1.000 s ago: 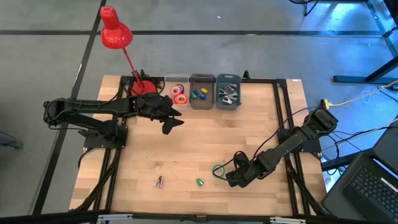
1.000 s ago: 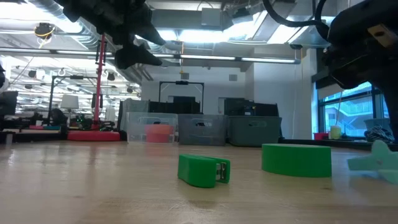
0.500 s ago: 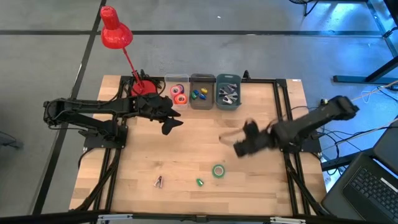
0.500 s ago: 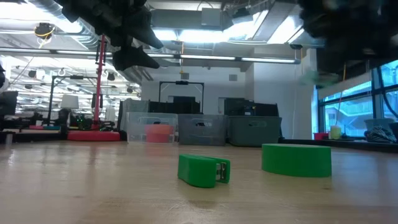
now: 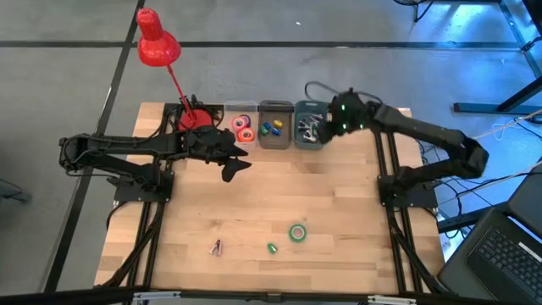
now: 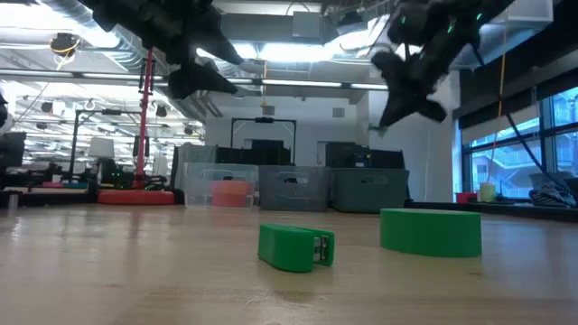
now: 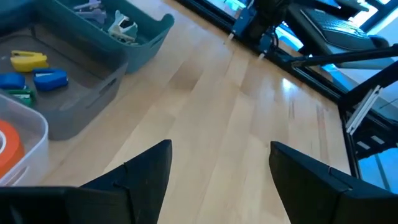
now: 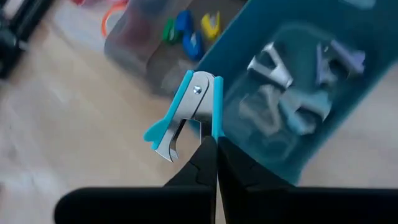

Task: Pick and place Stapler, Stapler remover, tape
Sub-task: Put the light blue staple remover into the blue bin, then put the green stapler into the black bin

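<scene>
My right gripper (image 5: 330,124) hangs over the teal bin (image 5: 311,137) at the table's far edge, shut on a teal staple remover (image 8: 189,109). My left gripper (image 5: 233,166) hovers open above the table, near the clear bin (image 5: 244,116) that holds red-orange tape rolls. A green tape roll (image 5: 297,232) lies flat on the near part of the table. Next to it lies a small green stapler (image 5: 272,248). Another staple remover (image 5: 217,246) lies further left. My right gripper pinches the staple remover between its two fingers by one teal arm, at that arm's free end (image 8: 216,129). The rest of the remover stands out beyond the fingertips (image 8: 208,155), with its metal claws (image 8: 168,148) free. It is lifted clear, above the teal bin.
A grey bin (image 5: 275,140) with small blue, green and yellow staplers stands between the clear and teal bins. The teal bin holds several staple removers. A red desk lamp (image 5: 157,42) rises at the far left corner. Bare wood lies between the bins and the near objects.
My right gripper has risen from the table's near right part, beside the green tape roll, and swung to the far edge above the teal bin. The teal staple remover has gone with it, lifted clear of the table. The tape roll and green stapler have stayed put.
</scene>
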